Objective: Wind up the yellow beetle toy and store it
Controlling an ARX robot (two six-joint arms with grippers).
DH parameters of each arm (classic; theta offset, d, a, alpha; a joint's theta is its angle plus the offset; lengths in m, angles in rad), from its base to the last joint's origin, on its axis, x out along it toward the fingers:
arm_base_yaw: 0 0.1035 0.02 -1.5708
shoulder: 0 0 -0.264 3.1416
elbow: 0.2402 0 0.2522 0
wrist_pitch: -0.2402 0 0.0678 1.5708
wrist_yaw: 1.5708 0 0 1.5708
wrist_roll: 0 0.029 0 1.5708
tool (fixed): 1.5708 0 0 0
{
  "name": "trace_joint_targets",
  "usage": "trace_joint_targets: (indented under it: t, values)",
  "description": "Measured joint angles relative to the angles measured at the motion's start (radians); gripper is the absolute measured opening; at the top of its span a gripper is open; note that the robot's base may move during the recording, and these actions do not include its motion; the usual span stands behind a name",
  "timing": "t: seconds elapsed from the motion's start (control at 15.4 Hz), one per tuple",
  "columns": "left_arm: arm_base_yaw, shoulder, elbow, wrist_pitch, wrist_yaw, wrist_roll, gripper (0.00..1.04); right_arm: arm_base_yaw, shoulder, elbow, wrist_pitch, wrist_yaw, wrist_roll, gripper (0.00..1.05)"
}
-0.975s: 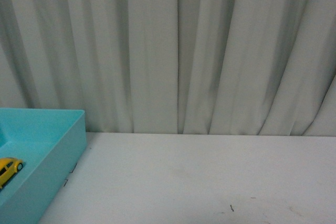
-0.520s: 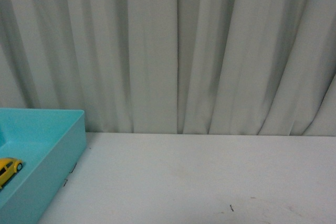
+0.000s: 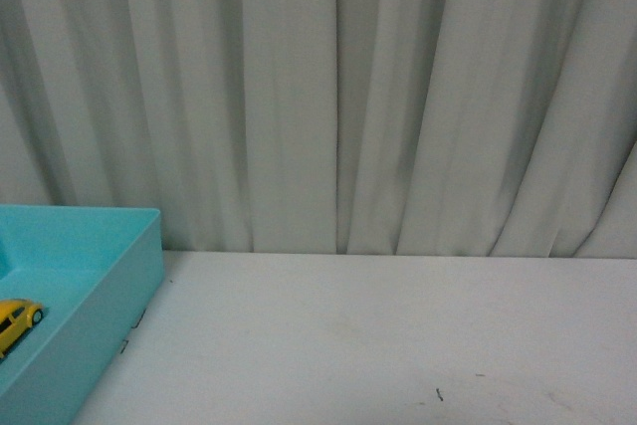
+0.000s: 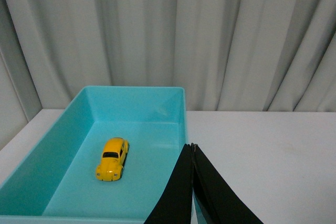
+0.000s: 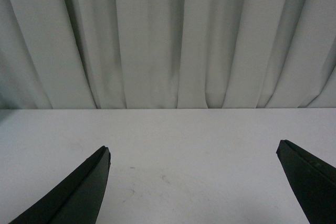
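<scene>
The yellow beetle toy (image 4: 112,158) rests on its wheels on the floor of a turquoise bin (image 4: 134,94). The front view catches only its end (image 3: 18,319), at the far left inside the bin (image 3: 109,291). My left gripper (image 4: 192,146) is shut with nothing in it, its black tips over the bin's near right corner, apart from the toy. Over bare white table, my right gripper (image 5: 193,149) stands wide open and empty. Neither arm shows in the front view.
A white table (image 3: 398,345) runs from the bin to the right. A pale pleated curtain (image 3: 338,97) hangs close behind the table's far edge. A few small dark marks (image 3: 439,394) dot the tabletop.
</scene>
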Motion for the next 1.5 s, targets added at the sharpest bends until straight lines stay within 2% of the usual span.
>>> trace_joint_targets:
  t: [0.2, 0.26, 0.65, 0.72, 0.91, 0.98, 1.11, 1.17, 1.5]
  values:
    - [0.000, -0.042, 0.000, -0.045, 0.000, 0.000, 0.02, 0.000, 0.000, 0.000, 0.000, 0.000, 0.000, 0.98]
    - [0.000, -0.158, 0.000, -0.215, 0.003, 0.000, 0.02, 0.000, 0.000, 0.000, 0.000, 0.000, 0.000, 0.98]
    - [0.000, -0.205, 0.000, -0.216, 0.000, -0.001, 0.04, 0.000, -0.001, 0.000, 0.000, 0.000, 0.000, 0.98]
    - [0.000, -0.205, 0.000, -0.216, 0.000, -0.001, 0.20, 0.000, 0.000, 0.000, 0.000, 0.000, 0.000, 0.98]
    - [0.000, -0.205, 0.000, -0.216, 0.000, -0.001, 0.56, 0.000, -0.001, 0.000, 0.000, 0.000, 0.000, 0.98]
    - [0.000, -0.205, 0.000, -0.216, 0.000, -0.001, 0.72, 0.000, -0.001, 0.000, 0.000, 0.000, 0.000, 0.98]
    - [0.000, -0.205, 0.000, -0.217, 0.000, -0.001, 0.96, 0.000, 0.000, 0.000, 0.000, 0.000, 0.000, 0.98]
    - [0.000, -0.205, 0.000, -0.216, 0.000, 0.000, 0.99, 0.000, -0.001, 0.000, 0.000, 0.000, 0.000, 0.98]
    - [0.000, -0.205, 0.000, -0.216, 0.000, -0.001, 0.98, 0.000, -0.001, 0.000, 0.000, 0.000, 0.000, 0.98]
